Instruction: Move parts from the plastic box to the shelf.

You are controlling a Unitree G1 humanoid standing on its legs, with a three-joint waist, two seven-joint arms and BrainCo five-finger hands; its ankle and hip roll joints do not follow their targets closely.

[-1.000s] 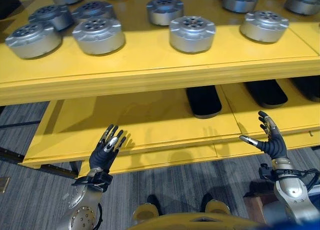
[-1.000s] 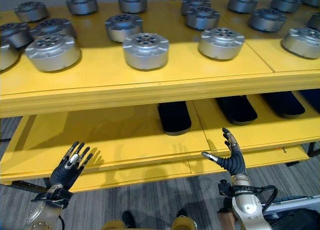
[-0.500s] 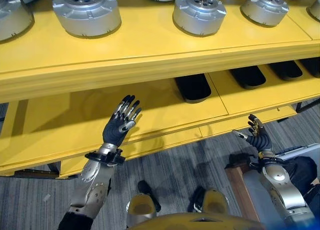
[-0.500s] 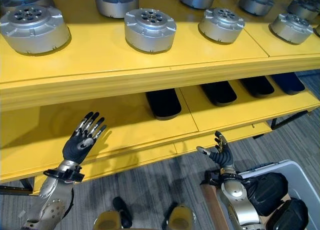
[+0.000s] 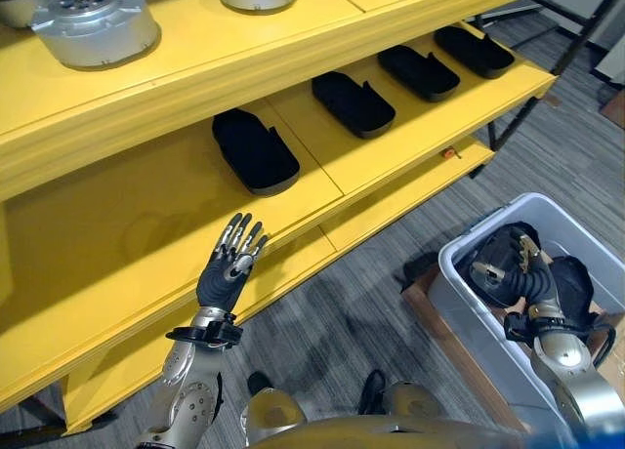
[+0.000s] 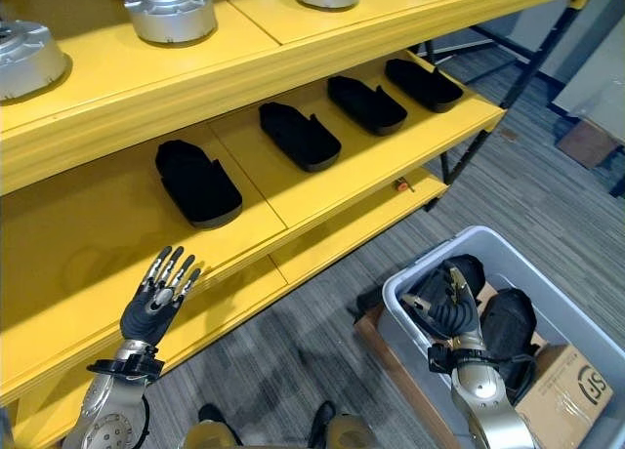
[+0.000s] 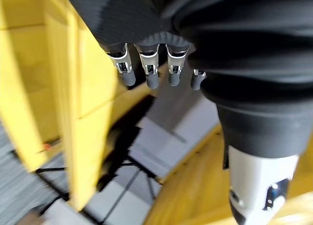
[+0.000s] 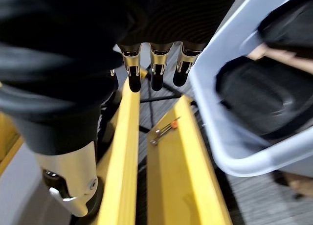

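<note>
A pale grey plastic box (image 5: 483, 224) stands on the floor at my lower right, holding black moulded parts (image 6: 508, 322). My right hand (image 5: 527, 273) hangs over the box's near side, fingers (image 8: 156, 68) straight and holding nothing, just in front of one black part (image 5: 493, 254). Several similar black parts (image 5: 254, 151) lie in a row on the yellow lower shelf (image 5: 146, 234). My left hand (image 5: 227, 273) is raised before that shelf's front edge, open and empty, fingers (image 7: 149, 68) spread.
Round silver metal parts (image 5: 95, 24) sit on the upper yellow shelf (image 5: 195, 68). The plastic box rests on a brown wooden base (image 6: 376, 327), with a cardboard carton (image 6: 566, 390) inside it. Grey carpet (image 5: 361, 312) lies between shelf and box. A dark shelf leg (image 5: 518, 107) stands at the right end.
The view has swung right and down, bringing the plastic box in. My right hand has gone from near the shelf edge to over the box. The left hand stays raised and open.
</note>
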